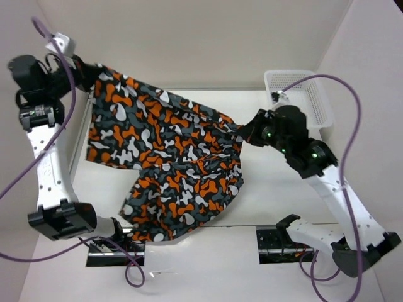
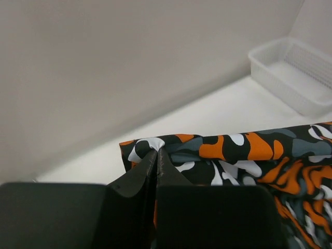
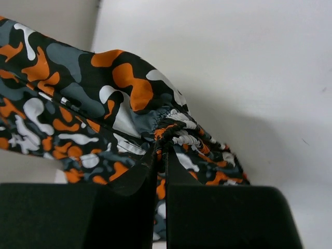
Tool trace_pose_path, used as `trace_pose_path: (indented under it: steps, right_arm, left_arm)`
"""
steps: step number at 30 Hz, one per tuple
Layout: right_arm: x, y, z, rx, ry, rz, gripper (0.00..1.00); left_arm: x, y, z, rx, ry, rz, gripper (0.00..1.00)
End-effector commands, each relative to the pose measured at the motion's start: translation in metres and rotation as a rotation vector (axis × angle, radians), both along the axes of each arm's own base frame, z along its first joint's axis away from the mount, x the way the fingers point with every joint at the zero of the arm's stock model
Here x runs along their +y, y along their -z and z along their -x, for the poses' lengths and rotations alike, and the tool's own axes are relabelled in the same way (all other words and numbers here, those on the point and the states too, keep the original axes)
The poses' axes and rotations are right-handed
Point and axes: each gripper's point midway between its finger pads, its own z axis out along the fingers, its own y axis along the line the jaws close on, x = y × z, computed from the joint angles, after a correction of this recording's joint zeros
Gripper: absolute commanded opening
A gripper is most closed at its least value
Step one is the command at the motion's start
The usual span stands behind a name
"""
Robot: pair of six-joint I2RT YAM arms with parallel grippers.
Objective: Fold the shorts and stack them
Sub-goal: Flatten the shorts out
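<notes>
Aloft, shorts (image 1: 170, 157) edges pinched: left claw (image 2: 157, 151), right claw (image 3: 162, 148).

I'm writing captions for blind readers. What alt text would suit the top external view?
Two robot arms hold orange, grey, black and white camouflage shorts stretched between them over a white table, the left gripper shut on one edge at upper left, the right gripper shut on the opposite edge. A white mesh basket sits at the far right.
</notes>
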Motion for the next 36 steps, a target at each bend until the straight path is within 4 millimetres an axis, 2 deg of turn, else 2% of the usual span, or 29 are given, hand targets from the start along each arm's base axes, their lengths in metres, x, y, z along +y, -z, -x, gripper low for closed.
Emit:
trace_pose_path:
  steps: [1,2,4,5,6,7,9,10,12,13,17,18,19,21,22,23,24,26,27,29,32,33,34,36]
  right_arm:
    - [-0.012,0.029,-0.034,0.001,0.117,0.048,0.00]
    - [-0.011,0.044,-0.041,0.027,0.118,0.058,0.00]
    - [-0.012,0.069,-0.061,0.071,0.141,0.078,0.00]
    - [-0.009,0.079,-0.070,0.073,0.125,0.072,0.00]
    - [-0.014,0.097,-0.087,0.117,0.144,0.080,0.00]
    - [-0.013,0.107,-0.098,0.125,0.141,0.070,0.00]
    - [-0.012,0.129,-0.111,0.181,0.123,0.063,0.00]
    - [-0.013,0.143,-0.126,0.218,0.125,0.066,0.00]
    - [-0.004,0.153,-0.136,0.238,0.090,0.066,0.00]
    - [-0.004,0.162,-0.150,0.254,0.094,0.081,0.00]
    - [-0.001,0.178,-0.174,0.308,0.073,0.081,0.00]
    - [0.003,0.182,-0.173,0.323,0.054,0.074,0.00]
    - [0.001,0.176,-0.181,0.303,0.057,0.061,0.00]
    - [-0.004,0.185,-0.189,0.333,0.058,0.050,0.00]
    - [0.001,0.180,-0.192,0.328,0.034,0.034,0.00]
    - [-0.003,0.189,-0.194,0.349,0.039,0.031,0.00]
    - [-0.008,0.184,-0.198,0.337,0.049,0.027,0.00]
    - [-0.008,0.189,-0.207,0.354,0.051,0.010,0.00]
    - [-0.007,0.183,-0.213,0.337,0.051,0.007,0.00]
    - [-0.005,0.182,-0.219,0.337,0.055,-0.001,0.00]
    - [-0.005,0.183,-0.229,0.336,0.077,-0.011,0.00]
    - [-0.005,0.182,-0.234,0.327,0.090,-0.018,0.00]
    - [-0.005,0.182,-0.234,0.327,0.090,-0.018,0.00]
    - [-0.004,0.178,-0.239,0.317,0.089,-0.021,0.00]
  left_arm:
    - [0.027,0.038,-0.030,0.038,-0.088,0.002,0.00]
    - [0.032,0.063,-0.044,0.098,-0.087,0.021,0.00]
    - [0.030,0.092,-0.057,0.161,-0.056,0.041,0.00]
    - [0.034,0.122,-0.068,0.221,-0.056,0.061,0.00]
    - [0.031,0.134,-0.072,0.250,-0.046,0.069,0.00]
    - [0.035,0.153,-0.082,0.288,-0.046,0.082,0.00]
    - [0.032,0.174,-0.088,0.339,-0.035,0.097,0.00]
    - [0.032,0.179,-0.091,0.350,-0.035,0.100,0.00]
    - [0.027,0.198,-0.090,0.394,-0.024,0.112,0.00]
    - [0.027,0.203,-0.090,0.406,-0.024,0.115,0.00]
    - [0.024,0.218,-0.077,0.437,-0.033,0.124,0.00]
    - [0.024,0.220,-0.074,0.446,-0.042,0.125,0.00]
    - [0.023,0.219,-0.070,0.454,-0.042,0.127,0.00]
    - [0.023,0.219,-0.070,0.454,-0.042,0.127,0.00]
    - [0.022,0.225,-0.073,0.475,-0.028,0.136,0.00]
    - [0.022,0.225,-0.076,0.476,-0.019,0.138,0.00]
    - [0.025,0.226,-0.085,0.477,-0.019,0.139,0.00]
    - [0.021,0.231,-0.093,0.492,0.001,0.143,0.00]
    - [0.024,0.239,-0.101,0.509,0.001,0.149,0.00]
    - [0.022,0.229,-0.112,0.488,0.012,0.139,0.00]
    - [0.027,0.234,-0.129,0.504,-0.013,0.134,0.00]
    - [0.029,0.221,-0.135,0.477,-0.013,0.127,0.00]
    - [0.030,0.227,-0.139,0.503,-0.013,0.134,0.00]
    - [0.027,0.219,-0.145,0.495,-0.004,0.129,0.00]
